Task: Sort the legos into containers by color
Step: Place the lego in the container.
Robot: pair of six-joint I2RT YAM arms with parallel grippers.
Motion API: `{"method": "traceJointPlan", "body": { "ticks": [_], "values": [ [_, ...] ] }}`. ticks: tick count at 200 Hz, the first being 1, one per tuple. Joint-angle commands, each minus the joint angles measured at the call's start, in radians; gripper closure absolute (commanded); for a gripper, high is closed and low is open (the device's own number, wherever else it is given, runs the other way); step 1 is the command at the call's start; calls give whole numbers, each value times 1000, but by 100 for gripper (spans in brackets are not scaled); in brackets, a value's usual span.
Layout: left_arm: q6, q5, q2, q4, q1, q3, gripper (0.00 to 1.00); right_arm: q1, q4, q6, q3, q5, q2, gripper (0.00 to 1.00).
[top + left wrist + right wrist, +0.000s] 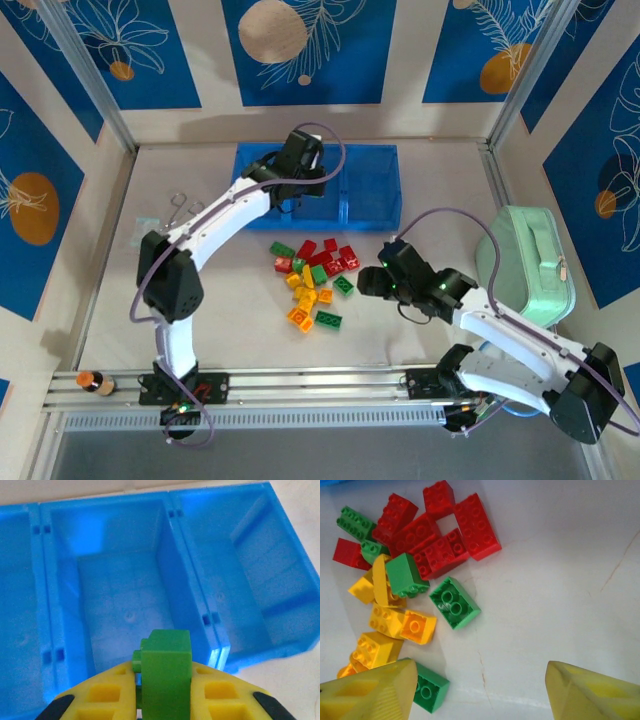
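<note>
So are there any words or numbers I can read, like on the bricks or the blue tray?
None can be read. Studs on the legos are too blurred for lettering; the blue tray, the mint-green case and the wall panels show no writing.

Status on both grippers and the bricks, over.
Left gripper shut on green brick, at the tray. Right gripper open at the pile's edge. Nothing blocking.

Bright, even, diffuse light overhead, faint soft shadows under both arms (pixel 210 225), blue tray (pixel 125 595) beyond the left claw (pixel 164 695) hazy with pale glare, green brick (pixel 165 670) in its grip slightly blurred, bricks (pixel 420 580) ahead of the right claw (pixel 480 690) sharp, its near fingertips (pixel 375 690) out of focus.
</note>
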Motion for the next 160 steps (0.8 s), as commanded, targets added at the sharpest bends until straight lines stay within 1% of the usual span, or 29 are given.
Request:
{"method": "traceJointPlan", "body": {
  "ticks": [1, 53, 65, 91, 112, 120, 145, 160],
  "values": [
    [48, 12, 87, -66, 28, 102, 80, 11, -33, 50, -32, 23, -37, 31],
    [65, 44, 204, -68, 55, 184, 78, 11, -46, 41, -22, 26, -12, 31],
    [65, 54, 222, -72, 59, 199, 75, 11, -53, 39, -13, 26, 6, 31],
    [67, 62, 243, -86, 61, 232, 63, 12, -62, 40, 5, 24, 40, 31],
    [65, 71, 223, -86, 60, 239, 51, 12, -62, 40, 15, 23, 57, 31],
    [65, 72, 209, -84, 60, 239, 48, 12, -62, 40, 17, 22, 61, 31],
    [64, 72, 128, -96, 58, 221, 48, 8, -62, 27, 24, 27, 76, 30],
    [57, 78, 41, -65, 51, 146, 47, -9, -67, 5, 38, 23, 94, 30]
  ]
}}
